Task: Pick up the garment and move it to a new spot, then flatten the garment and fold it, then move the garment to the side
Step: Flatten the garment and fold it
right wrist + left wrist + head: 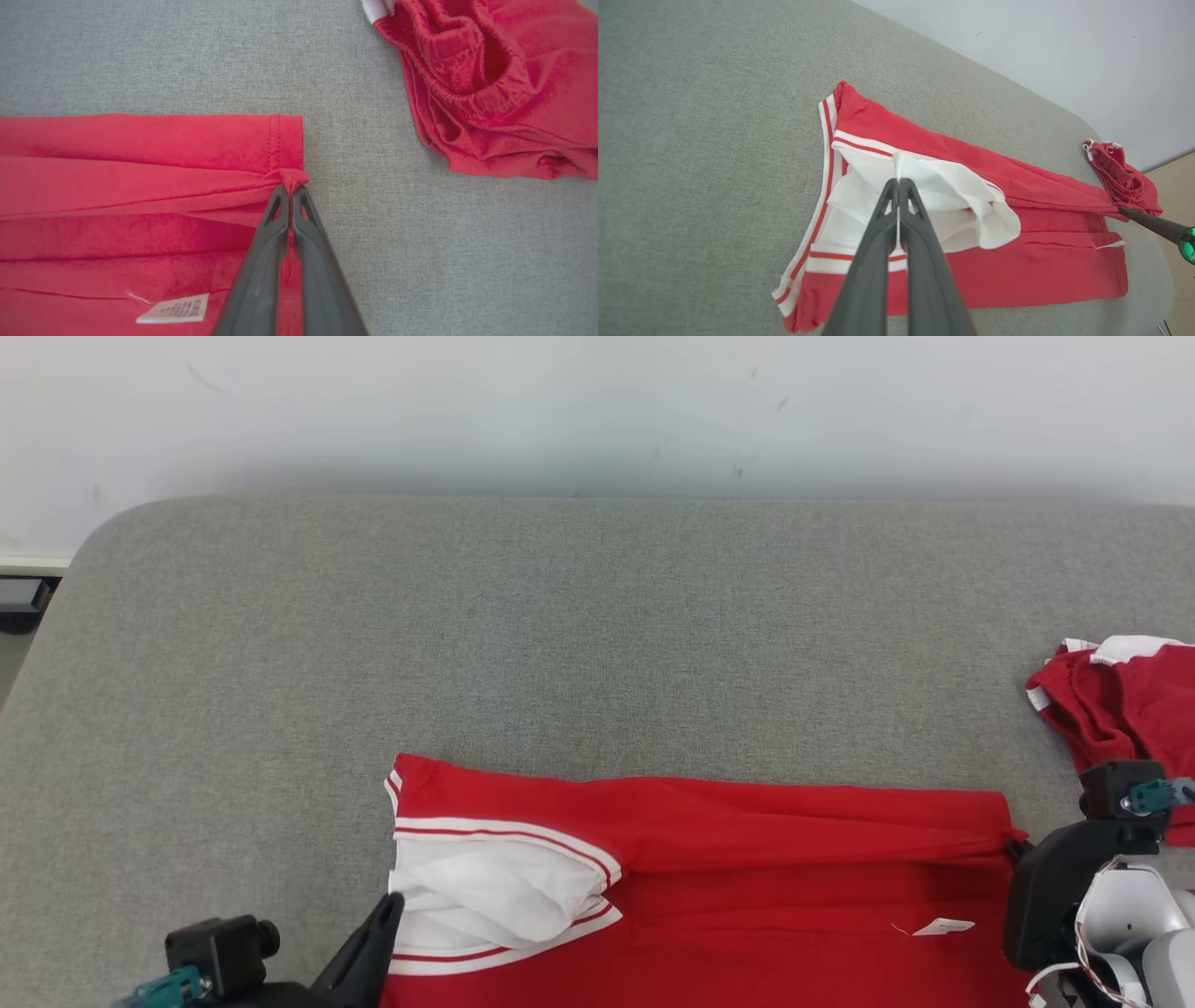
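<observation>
Two pinches on red garment [747, 859], left claw [899, 182] gripping white lining [957, 191], right claw [290, 189] gripping hem [286, 140]

Red garment [794, 840] with white, red-striped trim, white label [943, 926], grey flecked table [560, 616], red bundle [1120, 709]

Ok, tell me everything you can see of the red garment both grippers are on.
The red garment lies mostly flat with long creases on the grey fabric table. It looks like soft knit jersey: red body, white panel with red-and-white striped trim at its left end, a stitched hem at its right end, a white label near that hem. The left gripper is shut on the white fabric; the right gripper pinches a bunched bit of hem.
</observation>
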Motion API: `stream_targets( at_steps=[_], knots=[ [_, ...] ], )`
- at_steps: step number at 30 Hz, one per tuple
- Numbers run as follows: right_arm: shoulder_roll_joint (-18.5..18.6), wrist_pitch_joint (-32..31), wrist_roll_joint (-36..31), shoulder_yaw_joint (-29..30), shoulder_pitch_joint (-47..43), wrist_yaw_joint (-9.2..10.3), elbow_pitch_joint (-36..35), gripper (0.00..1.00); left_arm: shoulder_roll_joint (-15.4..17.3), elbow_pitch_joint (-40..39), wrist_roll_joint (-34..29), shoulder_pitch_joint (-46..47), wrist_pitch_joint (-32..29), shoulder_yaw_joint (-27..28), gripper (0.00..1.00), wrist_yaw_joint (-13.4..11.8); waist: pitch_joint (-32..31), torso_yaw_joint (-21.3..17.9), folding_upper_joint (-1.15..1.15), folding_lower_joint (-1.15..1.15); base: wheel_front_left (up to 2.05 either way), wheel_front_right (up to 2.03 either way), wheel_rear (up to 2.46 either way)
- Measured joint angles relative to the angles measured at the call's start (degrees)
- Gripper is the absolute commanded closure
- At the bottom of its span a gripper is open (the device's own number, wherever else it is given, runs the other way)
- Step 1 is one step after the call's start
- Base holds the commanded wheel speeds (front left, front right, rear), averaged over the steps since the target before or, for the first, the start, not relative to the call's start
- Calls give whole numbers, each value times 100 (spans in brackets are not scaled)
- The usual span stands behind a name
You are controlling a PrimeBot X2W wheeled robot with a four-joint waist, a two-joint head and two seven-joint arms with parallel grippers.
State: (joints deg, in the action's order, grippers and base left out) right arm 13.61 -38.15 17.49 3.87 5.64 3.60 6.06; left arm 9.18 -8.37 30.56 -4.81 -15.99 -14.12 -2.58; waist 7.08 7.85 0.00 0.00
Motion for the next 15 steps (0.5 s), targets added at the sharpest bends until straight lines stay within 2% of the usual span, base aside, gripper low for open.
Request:
stream_targets(
  at_steps=[7,9,10,11,15],
  knots=[
    [-35,-20,-1,-8,-71,44,-44,99,5,-14,25,-207,-249,-31,100,-92,-7,10,1,0,0,0,0],
    [-47,-74,-1,-12,-81,45,-44,84,3,10,21,-205,-279,-43,97,-104,-8,18,1,0,0,0,0],
    [-63,-75,-1,-23,-93,45,-41,65,11,34,13,-205,-326,-46,67,-131,-11,20,1,0,0,0,0],
    [-81,-77,0,-38,-105,45,-31,1,14,59,13,-205,-345,-37,50,-154,-20,22,0,0,0,0,0],
    [-88,-148,-15,-38,-199,91,-16,0,147,197,-88,-210,-453,48,13,-237,-48,22,1,0,0,0,0]
  ],
)
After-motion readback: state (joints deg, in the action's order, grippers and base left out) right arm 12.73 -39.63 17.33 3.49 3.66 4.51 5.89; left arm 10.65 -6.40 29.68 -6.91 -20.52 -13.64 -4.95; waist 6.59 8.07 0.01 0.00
